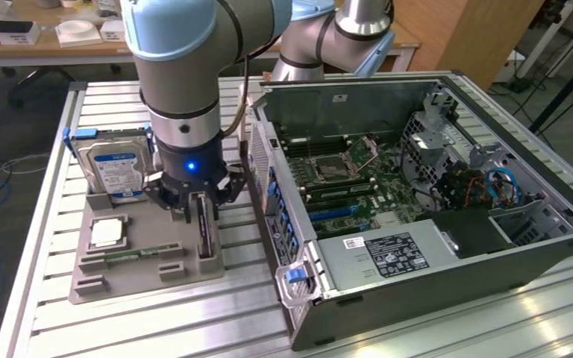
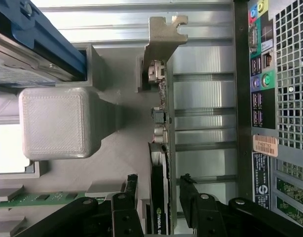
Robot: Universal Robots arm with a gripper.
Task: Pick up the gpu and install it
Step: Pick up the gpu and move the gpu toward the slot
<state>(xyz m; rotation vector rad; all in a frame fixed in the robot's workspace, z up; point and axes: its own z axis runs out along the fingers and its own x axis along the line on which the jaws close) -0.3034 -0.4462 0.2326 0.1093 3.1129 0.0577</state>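
Observation:
The gpu (image 1: 205, 233) is a thin black card with a silver bracket. It stands on edge in a slot of the grey holder tray (image 1: 142, 280), on the side nearest the computer case. My gripper (image 1: 199, 203) hangs straight over it, fingers pointing down. In the wrist view the gpu (image 2: 159, 158) runs between my two black fingers (image 2: 132, 185), with its silver bracket (image 2: 164, 37) at the far end. My gripper (image 2: 159, 183) is open, with a small gap showing between the card and each finger.
The open computer case (image 1: 446, 246) lies on the exterior view's right, with its motherboard (image 1: 351, 183) exposed. The tray also holds a hard drive (image 1: 116, 168) with a blue-white label, a processor (image 1: 107, 233) and a green memory stick (image 1: 132, 256). The slatted metal table (image 1: 167, 328) ends near the tray's outer side.

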